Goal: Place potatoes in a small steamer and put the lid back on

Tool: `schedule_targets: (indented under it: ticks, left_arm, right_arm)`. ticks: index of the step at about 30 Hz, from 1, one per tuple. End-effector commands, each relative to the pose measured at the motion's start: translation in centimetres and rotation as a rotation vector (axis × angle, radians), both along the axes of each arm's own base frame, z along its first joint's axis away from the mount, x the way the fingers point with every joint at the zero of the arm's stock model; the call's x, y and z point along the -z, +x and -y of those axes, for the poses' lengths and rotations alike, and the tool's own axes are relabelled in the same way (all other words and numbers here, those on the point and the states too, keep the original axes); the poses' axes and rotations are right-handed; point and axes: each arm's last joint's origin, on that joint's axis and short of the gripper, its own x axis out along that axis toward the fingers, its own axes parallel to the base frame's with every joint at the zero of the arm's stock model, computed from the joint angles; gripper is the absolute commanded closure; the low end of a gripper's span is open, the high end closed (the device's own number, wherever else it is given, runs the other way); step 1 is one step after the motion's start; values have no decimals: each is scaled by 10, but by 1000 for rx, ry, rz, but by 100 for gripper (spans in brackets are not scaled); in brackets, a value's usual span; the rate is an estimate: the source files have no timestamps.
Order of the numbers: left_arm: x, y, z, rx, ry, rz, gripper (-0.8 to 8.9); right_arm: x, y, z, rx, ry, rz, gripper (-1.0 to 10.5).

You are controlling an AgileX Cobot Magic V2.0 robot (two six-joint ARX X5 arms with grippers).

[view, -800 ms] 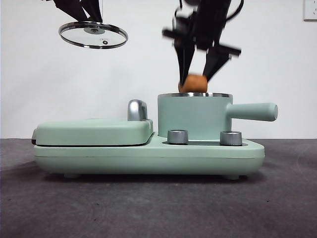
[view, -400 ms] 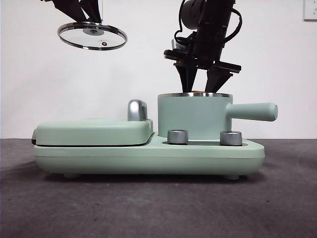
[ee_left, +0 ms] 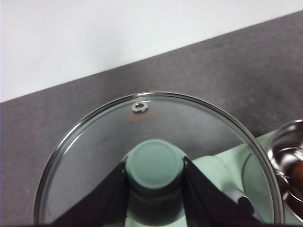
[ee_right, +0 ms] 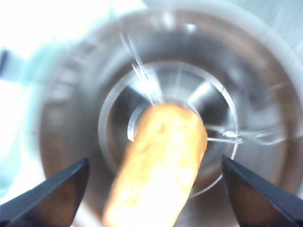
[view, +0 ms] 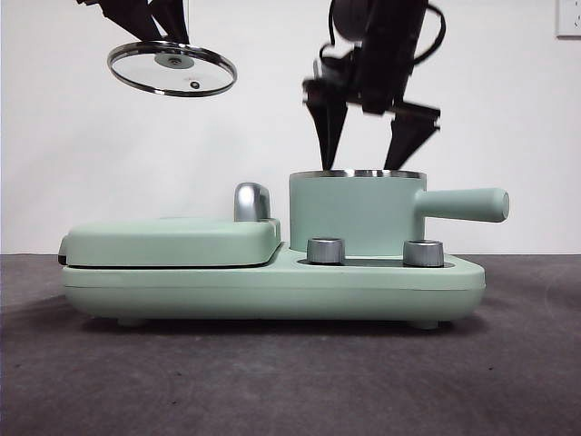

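The small steamer [view: 354,213] stands on the right of its mint-green base, its side handle [view: 463,204] pointing right. The orange-brown potato [ee_right: 161,165] lies inside the pot, leaning on the steel bottom; the front view hides it. My right gripper [view: 357,163] hangs at the pot's rim, open and empty, its fingers [ee_right: 57,194] wide on either side of the potato. My left gripper [view: 163,32] is shut on the mint-green knob [ee_left: 155,165] of the glass lid [view: 172,70] and holds it high at the upper left, slightly tilted.
The flat mint-green grill plate [view: 172,241] with a chrome handle [view: 251,202] fills the left of the base [view: 272,286]. Two steel dials [view: 326,251] [view: 423,252] sit in front of the pot. The dark table [view: 290,381] stretches in front.
The right gripper lowered the potato into the pot, let it go and is now at the rim with its jaws open. The lid has barely moved.
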Motion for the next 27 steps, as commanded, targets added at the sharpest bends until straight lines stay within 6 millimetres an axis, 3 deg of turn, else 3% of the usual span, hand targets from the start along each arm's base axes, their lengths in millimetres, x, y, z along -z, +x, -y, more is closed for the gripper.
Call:
schedule_targets:
  ticks: [1, 8, 13, 20, 27]
  left_arm:
    - [-13, -4, 6, 16, -21, 55, 796]
    - [-13, -10, 26, 70, -22, 53, 796]
    - [-9, -16, 48, 128, -20, 43, 796]
    - [5, -21, 85, 227, 1, 13, 796]
    - [22, -25, 120, 320, 24, -18, 797]
  right_arm:
    - [-35, -17, 5, -22, 22, 57, 503]
    - [-92, -71, 31, -28, 39, 130, 504]
    - [-123, -123, 53, -47, 64, 200, 504]
    - [-135, -201, 82, -82, 88, 249, 504]
    - [-128, -269, 109, -106, 186, 396, 504]
